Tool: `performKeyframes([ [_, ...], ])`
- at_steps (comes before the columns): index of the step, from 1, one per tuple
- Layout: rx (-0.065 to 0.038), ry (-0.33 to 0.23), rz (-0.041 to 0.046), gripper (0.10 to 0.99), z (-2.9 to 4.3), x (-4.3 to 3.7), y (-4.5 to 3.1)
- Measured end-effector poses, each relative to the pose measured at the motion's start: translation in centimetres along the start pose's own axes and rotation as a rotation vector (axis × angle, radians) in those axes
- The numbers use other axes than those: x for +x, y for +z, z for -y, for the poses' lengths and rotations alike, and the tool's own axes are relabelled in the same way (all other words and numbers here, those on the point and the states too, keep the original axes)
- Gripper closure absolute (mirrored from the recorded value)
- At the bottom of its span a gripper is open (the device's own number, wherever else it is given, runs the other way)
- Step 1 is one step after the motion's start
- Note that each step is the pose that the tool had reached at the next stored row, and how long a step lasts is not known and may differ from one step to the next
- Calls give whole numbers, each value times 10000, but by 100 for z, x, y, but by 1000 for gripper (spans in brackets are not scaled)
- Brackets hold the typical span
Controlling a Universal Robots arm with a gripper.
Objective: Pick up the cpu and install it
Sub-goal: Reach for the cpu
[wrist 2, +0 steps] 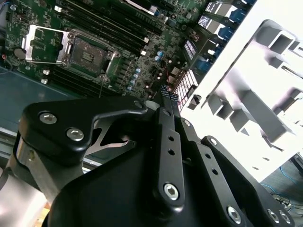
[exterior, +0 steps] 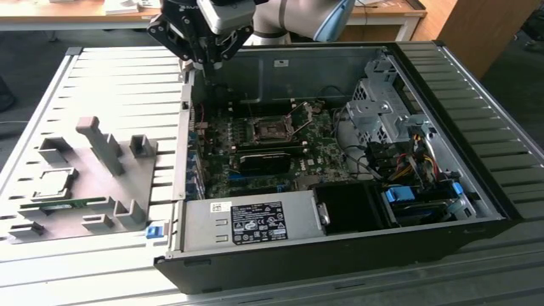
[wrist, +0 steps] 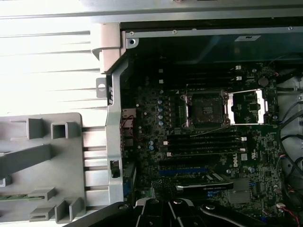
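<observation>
Figure: one arm at an open computer case (exterior: 281,67), cpu not yet picked up.

**Tool.** The gripper (exterior: 207,64) hangs above the side wall (exterior: 182,153) of the case, near a back corner. In the second wrist view its two black fingers (wrist 2: 166,142) run together to a shared tip. The jaws are pressed together and pinch nothing.

**Task's thing.** The cpu (exterior: 53,183) lies well apart from the gripper and lower, outside the case. It rests flat in a recess of the grey plate (exterior: 95,191) on the outer side of that wall. A green memory stick (exterior: 60,205) lies just beside it, farther from the gripper.

**Target.** On the inner side of the wall, below the gripper, the socket (wrist 2: 87,56) on the circuit board is bare. Its metal frame (wrist 2: 45,43) is swung open.

**Handling (judged).** The cpu is probably light, thin and stiff. Its smooth metal top offers little friction, and its underside contacts are likely fragile. The best hold is on two opposite edges, squeezed gently and kept level. The recess walls leave little room beside the edges, so the jaws must spread only slightly wider than the cpu. A tilted or dropped cpu could damage the socket.
</observation>
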State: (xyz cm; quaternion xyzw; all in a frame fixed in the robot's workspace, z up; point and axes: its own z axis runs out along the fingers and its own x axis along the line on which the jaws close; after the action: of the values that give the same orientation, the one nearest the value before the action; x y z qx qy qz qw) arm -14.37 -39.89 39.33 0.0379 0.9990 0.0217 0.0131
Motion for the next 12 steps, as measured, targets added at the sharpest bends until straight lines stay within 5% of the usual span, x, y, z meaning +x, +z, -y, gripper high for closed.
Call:
performKeyframes([
  [12, 0, 0, 0, 980, 2, 25, 0],
])
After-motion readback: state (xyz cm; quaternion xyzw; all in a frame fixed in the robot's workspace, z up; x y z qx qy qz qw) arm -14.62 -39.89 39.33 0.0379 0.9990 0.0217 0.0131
